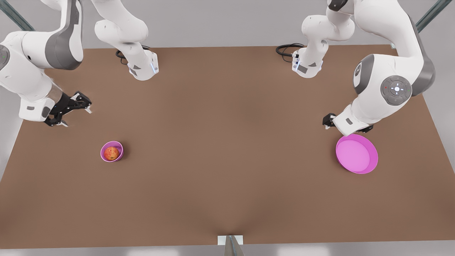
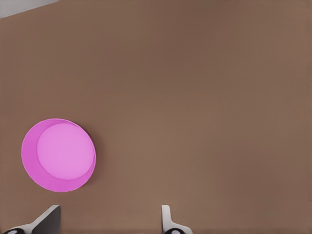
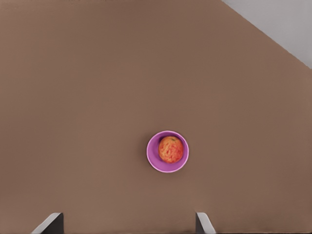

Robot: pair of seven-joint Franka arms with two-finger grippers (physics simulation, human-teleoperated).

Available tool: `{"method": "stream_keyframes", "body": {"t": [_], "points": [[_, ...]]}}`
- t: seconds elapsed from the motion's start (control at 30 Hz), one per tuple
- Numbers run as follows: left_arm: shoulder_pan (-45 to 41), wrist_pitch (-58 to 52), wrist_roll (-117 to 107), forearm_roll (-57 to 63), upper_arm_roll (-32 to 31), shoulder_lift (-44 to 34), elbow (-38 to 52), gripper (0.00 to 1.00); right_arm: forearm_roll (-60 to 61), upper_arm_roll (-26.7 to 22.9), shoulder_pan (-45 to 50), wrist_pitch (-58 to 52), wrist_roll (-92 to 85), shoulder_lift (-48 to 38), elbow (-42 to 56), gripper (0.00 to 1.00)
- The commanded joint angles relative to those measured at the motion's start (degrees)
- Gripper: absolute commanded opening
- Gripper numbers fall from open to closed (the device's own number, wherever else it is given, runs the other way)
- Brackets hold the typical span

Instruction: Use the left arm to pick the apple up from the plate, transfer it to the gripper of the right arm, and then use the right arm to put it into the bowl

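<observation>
Apple (image 1: 111,153) sits in the bowl (image 1: 119,155); plate (image 1: 369,164) bare, no writing.

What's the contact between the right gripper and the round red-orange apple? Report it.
Apart. The right wrist view shows bare brown table between the open right gripper and the apple, which sits in the small purple bowl.

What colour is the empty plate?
Bright pink-magenta; the plate shows best in the left wrist view.
</observation>
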Motion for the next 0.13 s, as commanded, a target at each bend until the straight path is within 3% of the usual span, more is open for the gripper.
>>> {"method": "stream_keyframes", "body": {"t": [0.0, 0.1], "points": [[0.0, -0.2, 0.3, 0.1, 0.0, 0.1, 0.4, 1.00, -1.8, 2.3, 1.1, 2.0, 41.0, 0.4, 1.2, 1.00], [0.0, -0.1, 0.3, 0.1, 0.0, 1.7, 2.2, 1.00, -1.8, 4.7, -0.1, 0.0, 41.7, 6.2, 9.1, 1.00]]}}
